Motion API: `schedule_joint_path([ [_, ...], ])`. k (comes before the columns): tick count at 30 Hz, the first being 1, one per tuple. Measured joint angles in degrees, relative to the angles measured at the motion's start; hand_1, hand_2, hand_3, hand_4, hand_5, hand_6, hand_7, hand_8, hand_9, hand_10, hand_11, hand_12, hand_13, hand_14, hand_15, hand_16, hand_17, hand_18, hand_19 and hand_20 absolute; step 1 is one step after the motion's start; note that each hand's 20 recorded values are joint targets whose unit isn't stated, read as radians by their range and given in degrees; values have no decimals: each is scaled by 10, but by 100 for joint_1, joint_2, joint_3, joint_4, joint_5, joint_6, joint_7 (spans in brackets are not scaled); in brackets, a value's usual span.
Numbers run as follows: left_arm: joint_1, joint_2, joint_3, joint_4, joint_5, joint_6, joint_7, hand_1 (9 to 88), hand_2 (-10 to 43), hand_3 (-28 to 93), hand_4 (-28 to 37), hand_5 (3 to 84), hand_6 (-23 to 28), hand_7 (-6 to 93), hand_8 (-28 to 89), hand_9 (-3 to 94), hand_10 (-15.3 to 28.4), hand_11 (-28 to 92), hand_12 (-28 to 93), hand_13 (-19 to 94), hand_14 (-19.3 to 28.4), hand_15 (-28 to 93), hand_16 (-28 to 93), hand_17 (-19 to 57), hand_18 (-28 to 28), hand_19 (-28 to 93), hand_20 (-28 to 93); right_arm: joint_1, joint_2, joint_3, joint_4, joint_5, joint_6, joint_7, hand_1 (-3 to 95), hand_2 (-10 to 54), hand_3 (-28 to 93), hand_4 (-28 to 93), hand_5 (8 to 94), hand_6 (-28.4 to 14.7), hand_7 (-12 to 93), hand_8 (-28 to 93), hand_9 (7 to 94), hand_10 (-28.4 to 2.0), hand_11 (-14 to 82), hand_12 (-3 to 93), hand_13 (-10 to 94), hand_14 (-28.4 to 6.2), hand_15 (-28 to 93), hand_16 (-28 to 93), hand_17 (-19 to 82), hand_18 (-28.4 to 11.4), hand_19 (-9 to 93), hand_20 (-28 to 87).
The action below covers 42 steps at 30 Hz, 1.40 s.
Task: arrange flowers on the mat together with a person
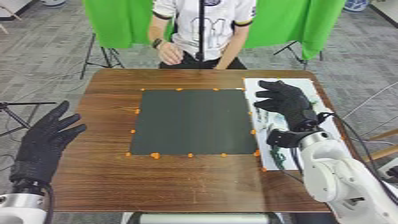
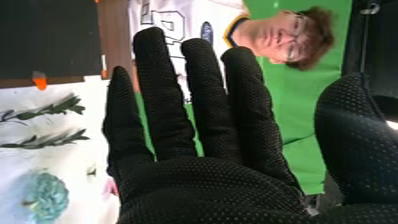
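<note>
My right hand [image 1: 284, 102] is over the far part of the white sheet [image 1: 274, 162] that bears the flowers, right of the dark mat [image 1: 194, 122]. Green stems [image 1: 278, 158] lie on that sheet, partly hidden by my right arm. In the right wrist view my right hand [image 2: 204, 185] has straight fingers and holds nothing. Beside it are two leafy sprigs [image 2: 53, 109] and a blue-green flower [image 2: 46, 197] on the white sheet [image 2: 18, 165]. My left hand [image 1: 40, 145] is off the table's left edge with its fingers extended, holding nothing. No flower lies on the mat.
Orange markers [image 1: 155, 155] dot the mat's edges. The brown table [image 1: 178, 185] surrounds the mat. A person sits beyond the far edge, hands off the mat, before a green cloth [image 1: 302, 25]. A thin dark pole [image 1: 201, 30] rises there.
</note>
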Motion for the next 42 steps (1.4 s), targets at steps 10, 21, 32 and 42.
schedule_joint_path([
  [10,-1,39,6,2,-6,-4,2,210,74,751,-243,306,46,107,-87,302,153,205,114,211,218,479,-58,-89,169,375,151,50,15,-104,15,271,-6,-74,196,97,763,-246,558,4,161,-135,591,-150,132,126,489,-200,386,108,111,-262,483,143],
  [21,28,-17,-75,0,9,-7,-11,210,73,751,-244,306,46,106,-88,302,153,204,113,211,217,479,-58,-89,169,373,150,88,15,-115,16,270,-2,-73,195,95,762,-246,559,4,160,-136,591,-150,133,126,489,-200,387,108,111,-262,483,142],
  [32,28,-59,-72,0,48,-22,-71,210,73,752,-244,305,47,106,-87,302,153,204,113,211,218,478,-58,-89,169,373,151,75,12,-101,16,265,-13,-64,195,95,759,-245,559,6,160,-136,592,-150,133,126,489,-201,387,107,110,-263,484,141],
  [42,43,-87,-78,-3,64,-29,-103,210,74,751,-244,305,47,106,-87,301,153,205,114,210,218,479,-58,-90,169,374,151,4,3,-54,16,259,-46,-45,195,95,758,-246,559,6,160,-136,592,-150,133,126,489,-201,388,107,109,-263,484,140],
])
